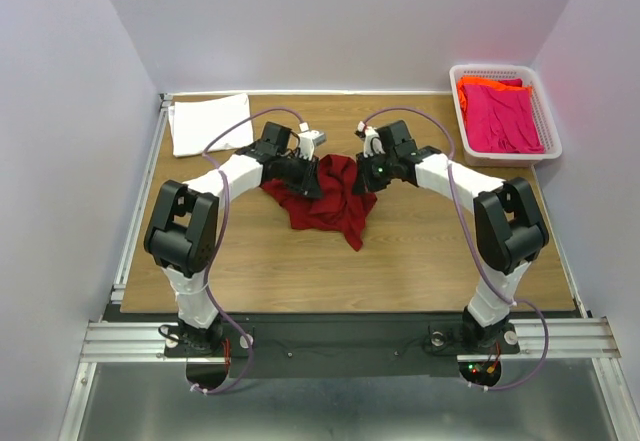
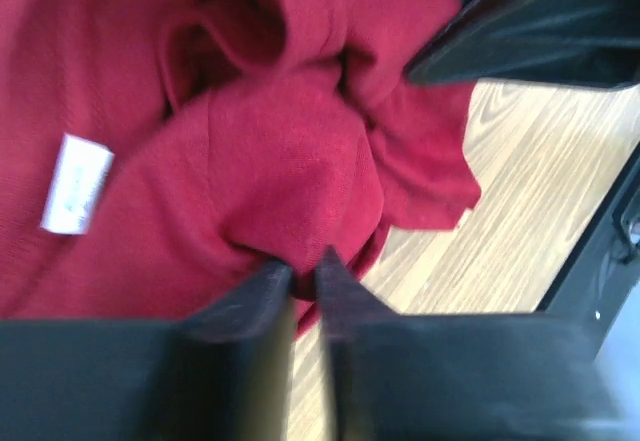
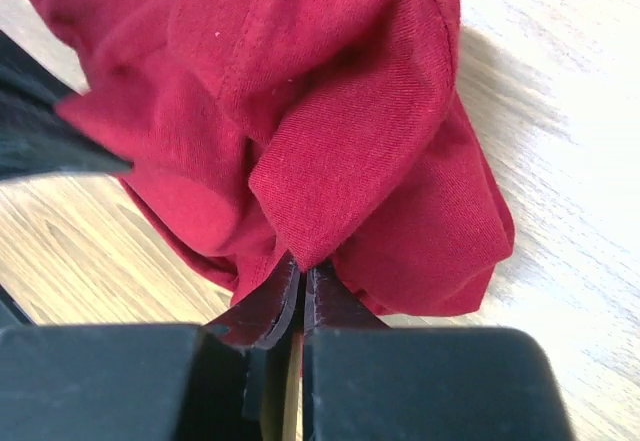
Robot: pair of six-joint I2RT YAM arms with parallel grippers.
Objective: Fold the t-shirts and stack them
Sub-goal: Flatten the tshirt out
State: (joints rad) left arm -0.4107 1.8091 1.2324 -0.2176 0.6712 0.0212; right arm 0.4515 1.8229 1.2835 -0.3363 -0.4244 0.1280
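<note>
A dark red t-shirt [image 1: 330, 201] lies crumpled in the middle of the wooden table. My left gripper [image 1: 305, 179] sits at its left side, and in the left wrist view [image 2: 303, 271] its jaws pinch a fold of the dark red t-shirt [image 2: 280, 161]. At the shirt's right side my right gripper [image 1: 362, 179] is shut on the cloth; the right wrist view shows the gripper [image 3: 303, 271] clamped on a bunched fold of the red t-shirt [image 3: 340, 111]. A folded white t-shirt [image 1: 208, 123] lies at the back left. Pink [image 1: 500, 116] and orange [image 1: 478, 84] t-shirts fill the basket.
The white lattice basket [image 1: 553, 131] stands at the back right corner. A white label [image 2: 75, 183] shows on the red shirt. Bare wood [image 1: 400, 261] lies in front of the shirt. Grey walls close in on both sides.
</note>
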